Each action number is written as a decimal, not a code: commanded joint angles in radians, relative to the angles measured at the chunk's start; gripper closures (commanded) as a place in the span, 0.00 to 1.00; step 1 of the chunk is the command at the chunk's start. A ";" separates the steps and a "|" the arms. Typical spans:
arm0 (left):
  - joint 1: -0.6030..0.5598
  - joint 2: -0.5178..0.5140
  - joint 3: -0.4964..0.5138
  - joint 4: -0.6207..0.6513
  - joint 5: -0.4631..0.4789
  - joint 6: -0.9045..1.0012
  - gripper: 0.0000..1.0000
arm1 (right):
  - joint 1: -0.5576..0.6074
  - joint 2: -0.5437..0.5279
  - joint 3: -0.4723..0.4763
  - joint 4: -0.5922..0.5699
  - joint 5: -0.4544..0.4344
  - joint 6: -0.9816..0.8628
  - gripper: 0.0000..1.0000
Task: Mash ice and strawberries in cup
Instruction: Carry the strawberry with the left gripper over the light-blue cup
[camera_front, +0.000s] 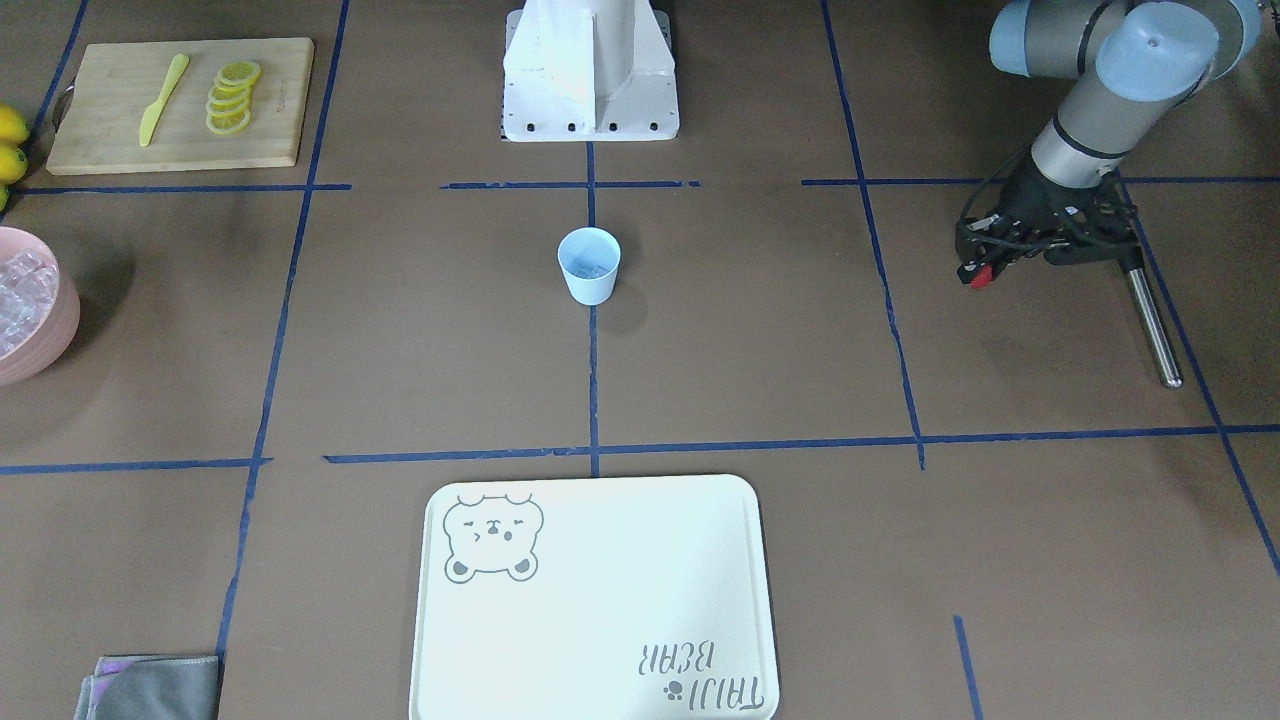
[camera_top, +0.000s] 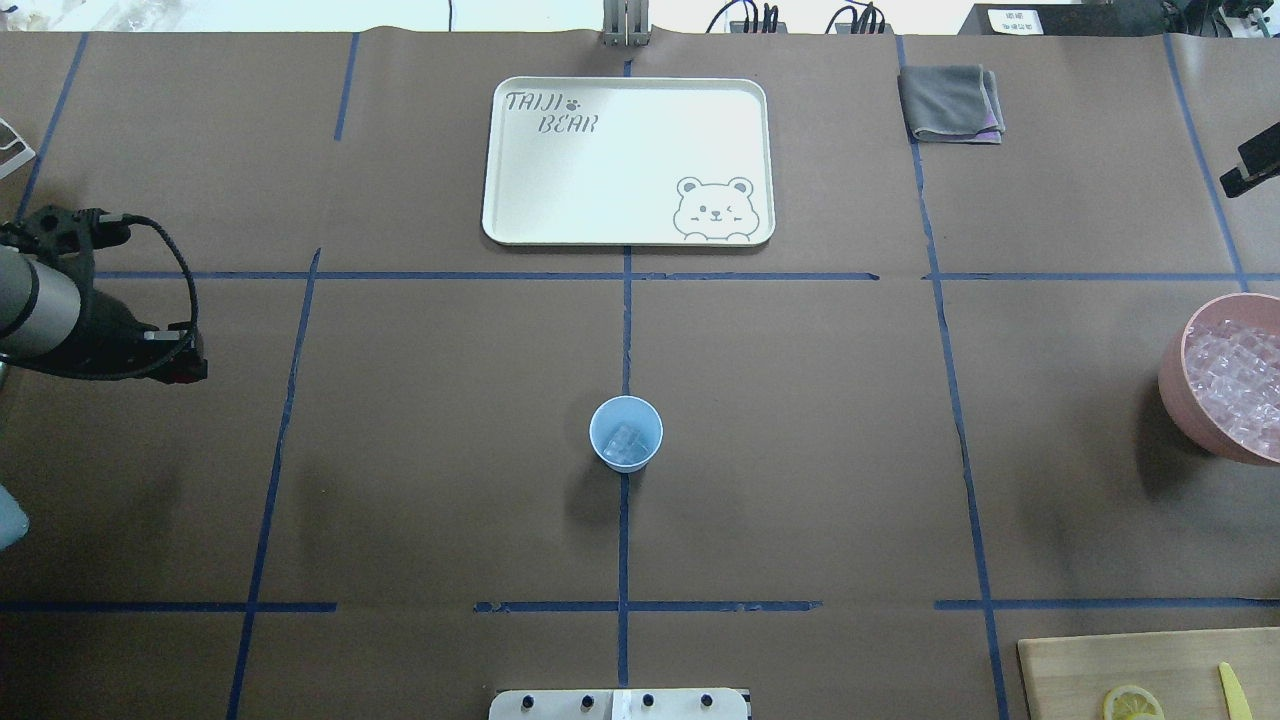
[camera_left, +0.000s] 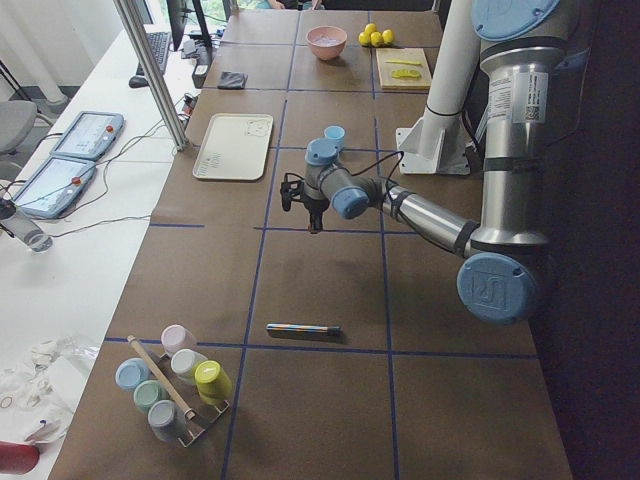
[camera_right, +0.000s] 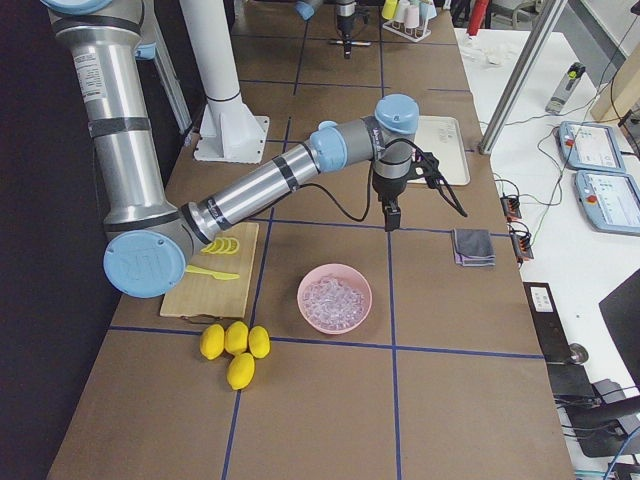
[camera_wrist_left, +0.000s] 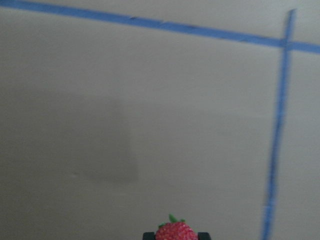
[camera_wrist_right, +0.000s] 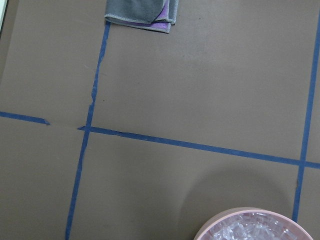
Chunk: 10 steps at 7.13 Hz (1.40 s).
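Edges are hiding a fair bit
The strawberry is sitting half cut off at the bottom of the left wrist view, the left gripper clamping it mostly out of frame. The pink bowl is running off the overhead view's right edge, the cutting board off its bottom corner. The right gripper is showing only far off from the side, too small to tell how its jaws are standing

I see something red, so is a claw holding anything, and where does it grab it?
Yes. The left claw pinches the strawberry by its two sides, green top poking out. The right claw cannot be told.
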<state>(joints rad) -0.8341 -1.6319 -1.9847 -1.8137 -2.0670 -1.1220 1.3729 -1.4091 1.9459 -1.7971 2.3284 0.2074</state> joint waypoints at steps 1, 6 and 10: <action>0.098 -0.223 -0.039 0.190 0.010 -0.120 1.00 | 0.064 -0.065 -0.028 -0.001 0.003 -0.143 0.01; 0.337 -0.538 0.080 0.226 0.133 -0.336 1.00 | 0.215 -0.175 -0.130 0.001 0.066 -0.338 0.01; 0.391 -0.706 0.260 0.203 0.191 -0.370 1.00 | 0.232 -0.203 -0.131 0.001 0.065 -0.359 0.01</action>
<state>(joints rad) -0.4542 -2.3104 -1.7591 -1.6019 -1.8913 -1.4814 1.6032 -1.6085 1.8153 -1.7963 2.3936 -0.1499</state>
